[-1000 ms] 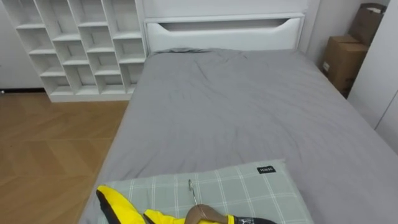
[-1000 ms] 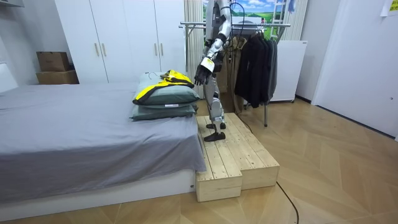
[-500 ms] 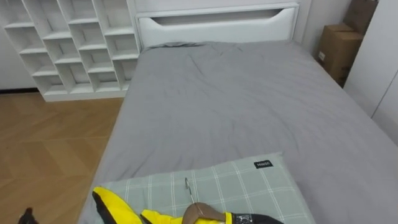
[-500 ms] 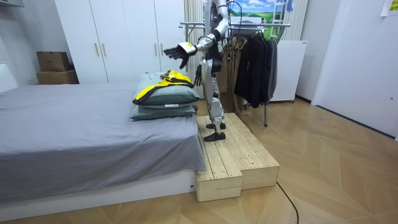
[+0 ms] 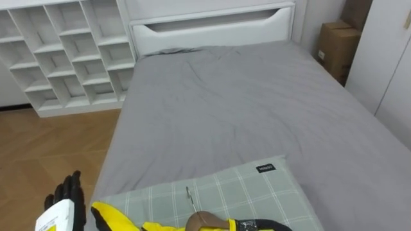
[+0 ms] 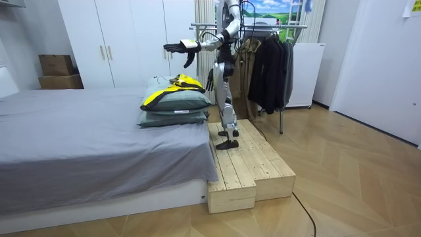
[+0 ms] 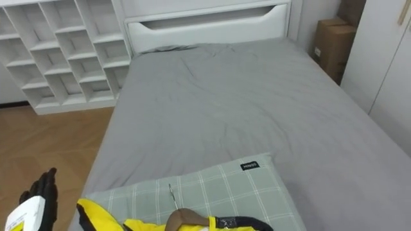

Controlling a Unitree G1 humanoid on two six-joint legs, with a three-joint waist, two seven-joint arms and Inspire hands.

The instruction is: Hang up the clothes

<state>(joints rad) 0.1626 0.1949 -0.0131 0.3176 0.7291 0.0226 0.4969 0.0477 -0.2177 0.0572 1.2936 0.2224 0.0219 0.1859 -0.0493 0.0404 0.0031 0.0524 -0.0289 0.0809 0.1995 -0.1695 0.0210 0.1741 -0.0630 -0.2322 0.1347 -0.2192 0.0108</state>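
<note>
A yellow and black garment (image 5: 113,215) on a wooden hanger (image 5: 207,222) with a metal hook (image 5: 189,195) lies on a green checked pillow (image 5: 257,192) at the near end of the bed. In the room view the garment (image 6: 177,83) tops two stacked pillows (image 6: 174,105). My left hand (image 5: 64,202) is open, fingers straight, held out to the left of the garment without touching it; in the room view the left hand (image 6: 179,47) hovers above the pillows. My right hand (image 6: 209,79) hangs by my hip with relaxed fingers. I stand on a wooden platform (image 6: 247,168).
The grey bed (image 5: 244,109) stretches ahead to a white headboard (image 5: 212,29). White cube shelves (image 5: 64,58) and wooden floor (image 5: 45,147) lie left, cardboard boxes (image 5: 334,48) right. Behind me stands a clothes rack (image 6: 263,26) with dark clothes (image 6: 270,66).
My left arm rose from beside my hip to stretch out over the pillows, and the hand came into the eye view's lower left. The head camera shifted.
</note>
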